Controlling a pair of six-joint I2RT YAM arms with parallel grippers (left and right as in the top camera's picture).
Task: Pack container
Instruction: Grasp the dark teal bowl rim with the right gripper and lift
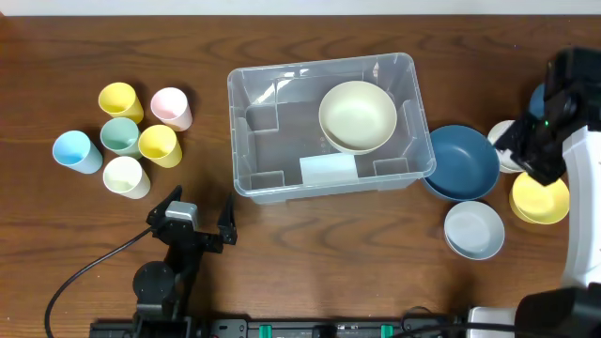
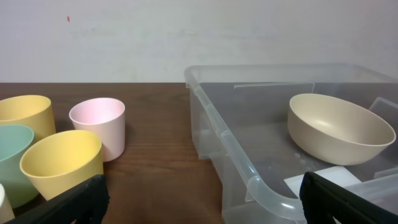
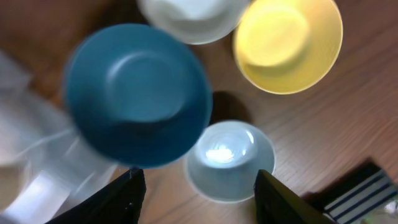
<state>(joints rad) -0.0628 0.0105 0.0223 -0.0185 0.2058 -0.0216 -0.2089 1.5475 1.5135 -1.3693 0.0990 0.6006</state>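
The clear plastic container [image 1: 237, 131] stands mid-table with a cream bowl [image 1: 358, 115] inside, at its right, and a pale label [image 1: 328, 170] on its base. My left gripper [image 1: 199, 211] is open and empty, raised over the table at the container's front left corner. In the left wrist view [image 2: 202, 202] it faces the container's rim [image 2: 249, 177] and the cream bowl [image 2: 339, 127]. My right gripper [image 1: 528, 145] is open and empty, raised over the bowls right of the container. In the right wrist view [image 3: 199, 193] it is above a pale blue bowl [image 3: 229, 160].
Right of the container lie a dark blue bowl [image 1: 462, 161], the pale blue bowl [image 1: 474, 229], a yellow bowl [image 1: 540, 198] and a white bowl [image 1: 502, 141], partly hidden by the arm. Several coloured cups [image 1: 131, 136] stand at the left.
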